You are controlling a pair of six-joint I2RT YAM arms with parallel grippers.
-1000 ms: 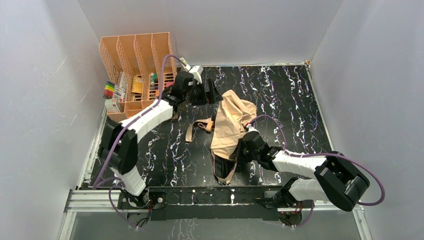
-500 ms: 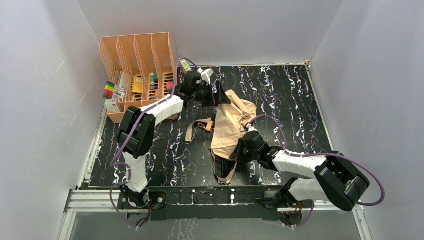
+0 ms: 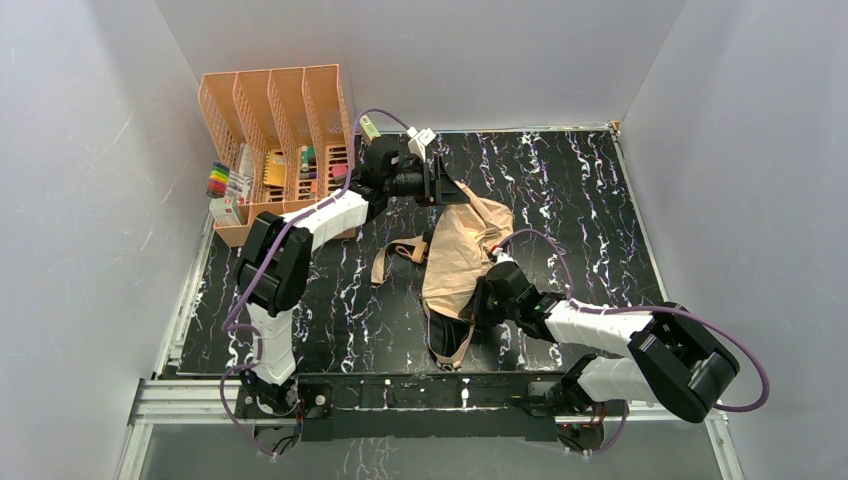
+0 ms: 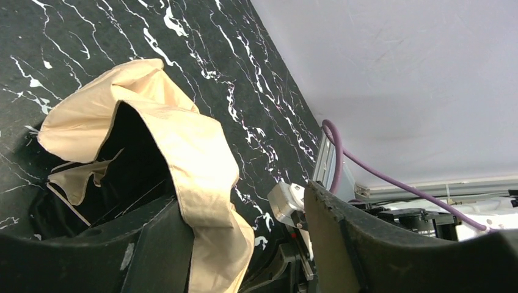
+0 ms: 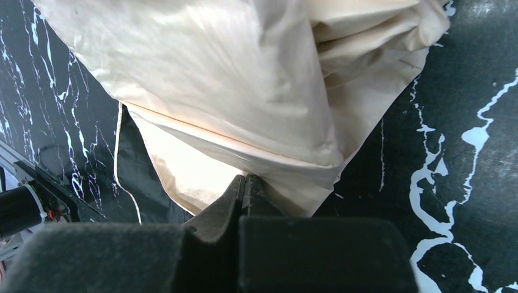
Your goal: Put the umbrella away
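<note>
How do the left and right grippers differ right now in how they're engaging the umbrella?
The left gripper has its jaws apart, straddling a raised fold at the far end of the umbrella; the right gripper is shut, apparently pinching the fabric hem. The left gripper reaches in at the back, near the desk organizer; the right gripper sits low at the umbrella's near end. Both are on the same peach fabric.

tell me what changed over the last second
The left gripper swung away from the organizer to the far end of the umbrella and now straddles a fold of its fabric, jaws narrowing but not yet closed. The right gripper stayed pinched on the umbrella's near fabric; the umbrella itself hardly shifted.
</note>
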